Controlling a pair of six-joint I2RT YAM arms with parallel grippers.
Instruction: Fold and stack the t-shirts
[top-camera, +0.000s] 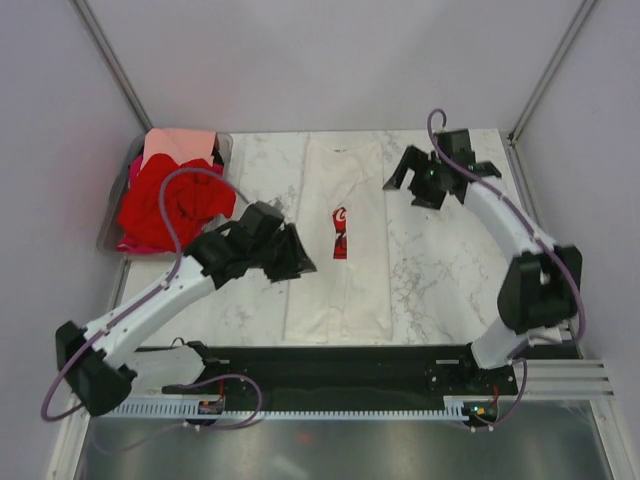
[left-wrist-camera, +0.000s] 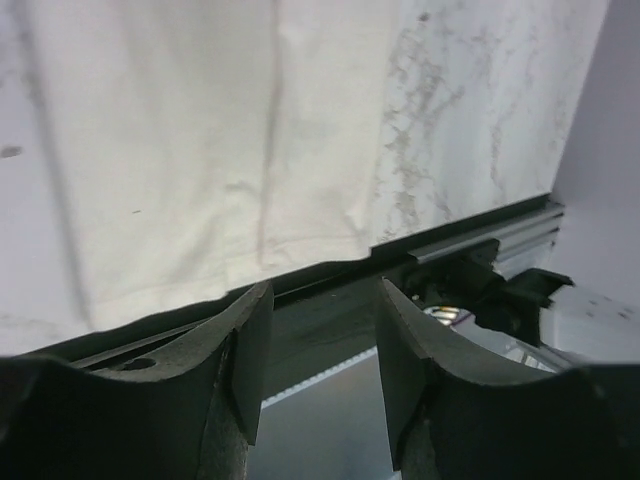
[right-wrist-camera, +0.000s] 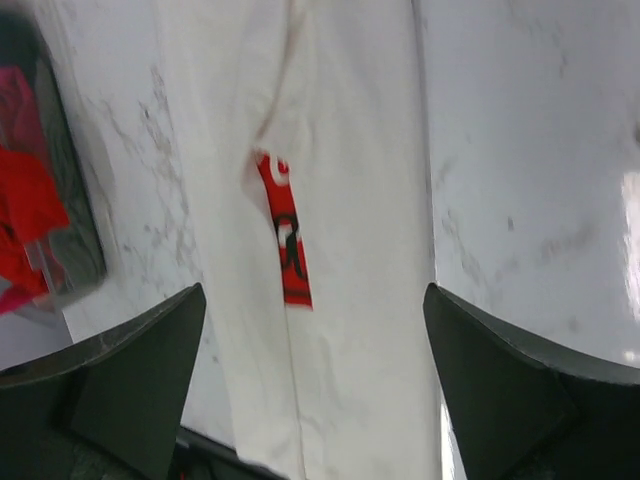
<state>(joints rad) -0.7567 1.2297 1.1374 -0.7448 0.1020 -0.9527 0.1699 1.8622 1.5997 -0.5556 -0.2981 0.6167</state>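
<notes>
Beside the t-shirt (top-camera: 350, 270), left tool (left-wrist-camera: 320, 300) and right tool (right-wrist-camera: 315, 295) gape empty.

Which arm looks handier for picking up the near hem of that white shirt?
Likely left. The left claw, open, hangs beside the cream-white t-shirt, closer to its near hem, which its camera shows. The right claw sits at the far end.

Looks like a robotics lab cell; plain pale grey panel walls (top-camera: 300, 60) on thin metal corner posts (top-camera: 110, 60); white marble-pattern tabletop (top-camera: 440, 270); slotted aluminium rail (top-camera: 570, 375) up front.
</notes>
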